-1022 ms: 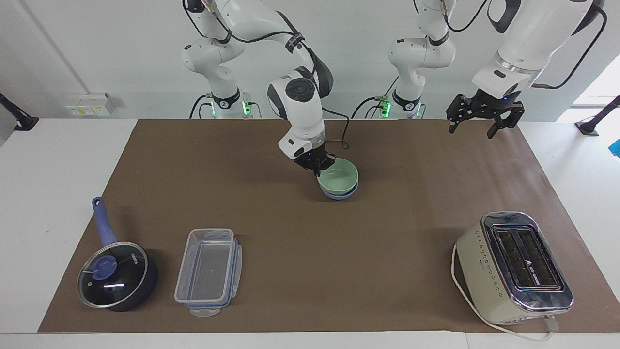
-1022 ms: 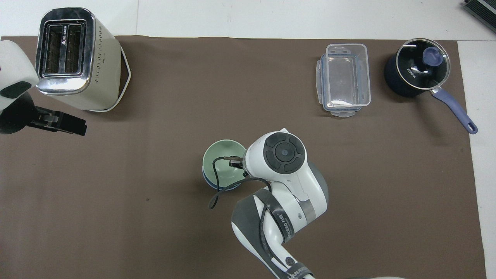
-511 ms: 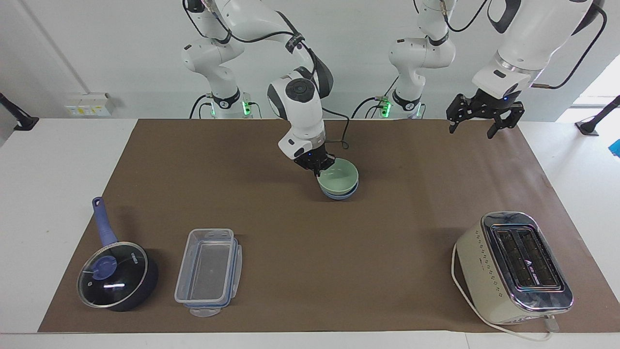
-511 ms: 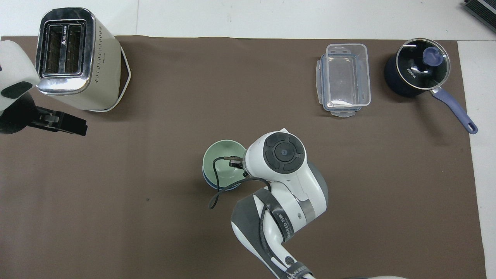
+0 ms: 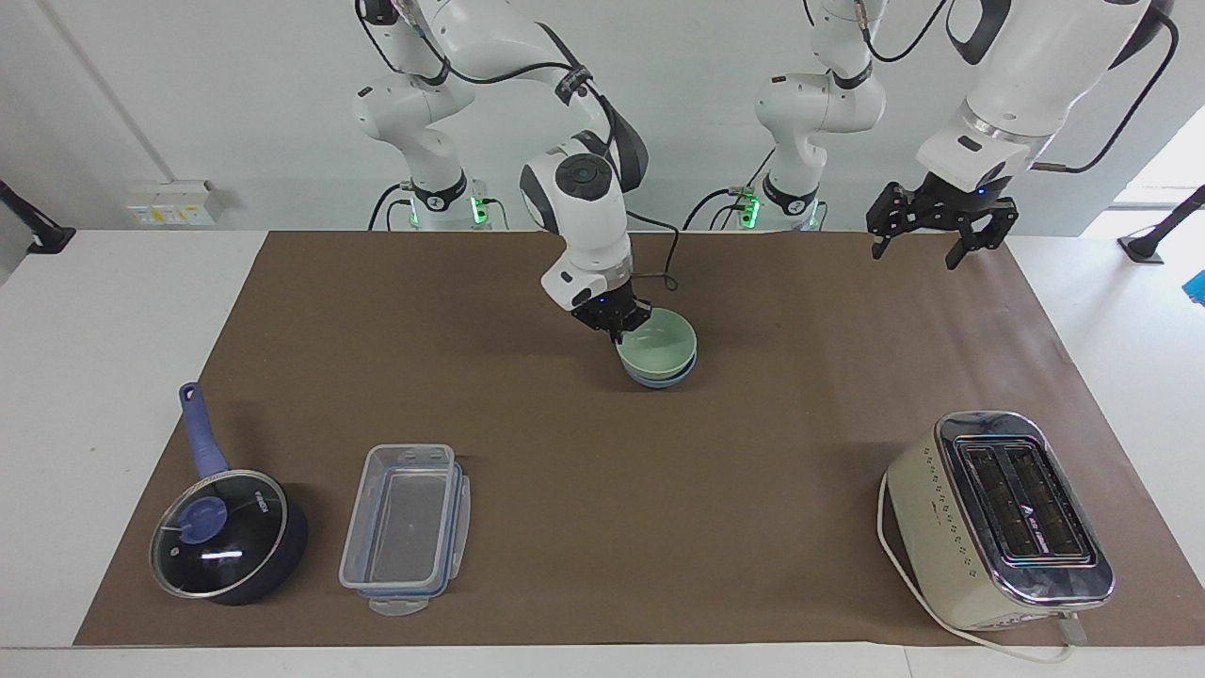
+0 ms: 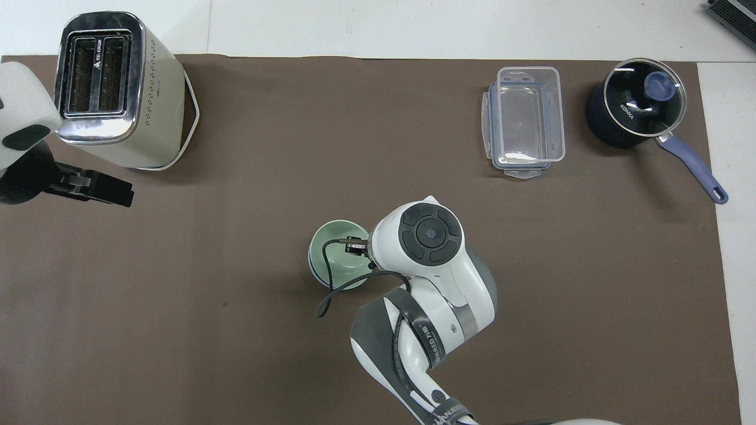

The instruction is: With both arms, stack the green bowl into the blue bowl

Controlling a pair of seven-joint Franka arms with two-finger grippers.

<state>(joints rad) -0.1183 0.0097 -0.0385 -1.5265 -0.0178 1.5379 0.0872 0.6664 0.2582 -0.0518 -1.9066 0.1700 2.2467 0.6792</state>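
Note:
The pale green bowl [image 5: 664,341] sits nested in the periwinkle-blue bowl [image 5: 665,379] on the brown mat, mid-table and nearer to the robots. In the overhead view the green bowl [image 6: 331,260] covers nearly all of the blue one. My right gripper [image 5: 618,327] is at the green bowl's rim on the right arm's side, opening. In the overhead view the right arm's wrist hides most of the gripper. My left gripper [image 5: 918,250] is open and empty, held in the air over the mat's corner at the left arm's end; it also shows in the overhead view [image 6: 112,192].
A cream toaster [image 5: 1003,518] stands farther from the robots at the left arm's end. A clear plastic container [image 5: 407,527] and a dark blue glass-lidded saucepan [image 5: 226,537] lie at the right arm's end. A black cable [image 6: 331,289] hangs over the bowls.
The right arm's wrist has shifted slightly, and in the overhead view the green bowl has moved a little toward the robots, covering more of the blue bowl. The left arm has barely moved.

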